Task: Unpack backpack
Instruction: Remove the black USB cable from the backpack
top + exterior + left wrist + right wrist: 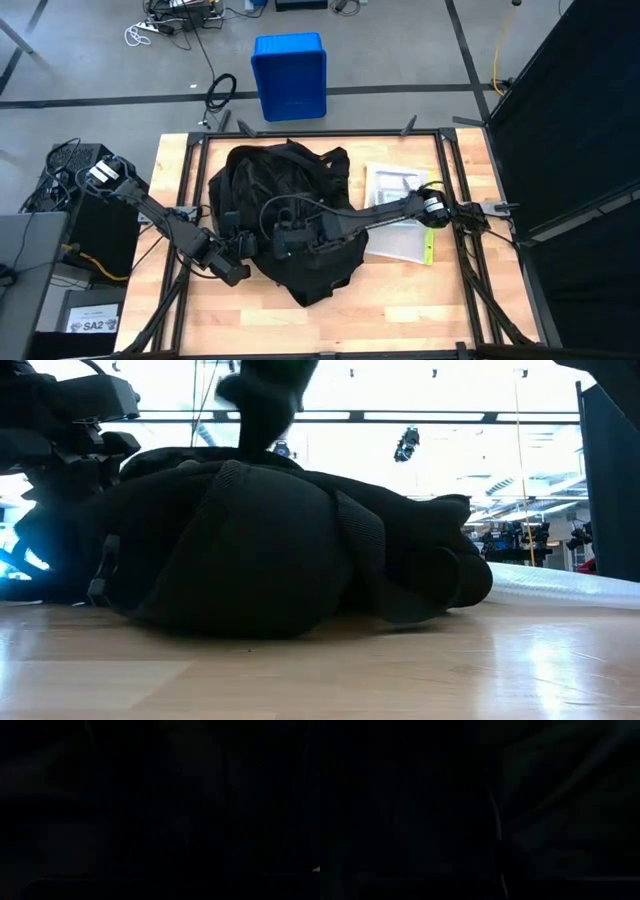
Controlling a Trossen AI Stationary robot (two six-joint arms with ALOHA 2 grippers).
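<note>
Meanwhile: black backpack [290,225] slumped mid-table [400,290], both arms at it. Right gripper [283,240] clenched shut atop bag, whether on fabric cannot tell. Left gripper [232,262] pressed against bag's near-left edge, finger state cannot tell. Plastic-wrapped papers [392,190] under right arm, beside bag. Blue bin [289,75] on floor beyond table.
</note>
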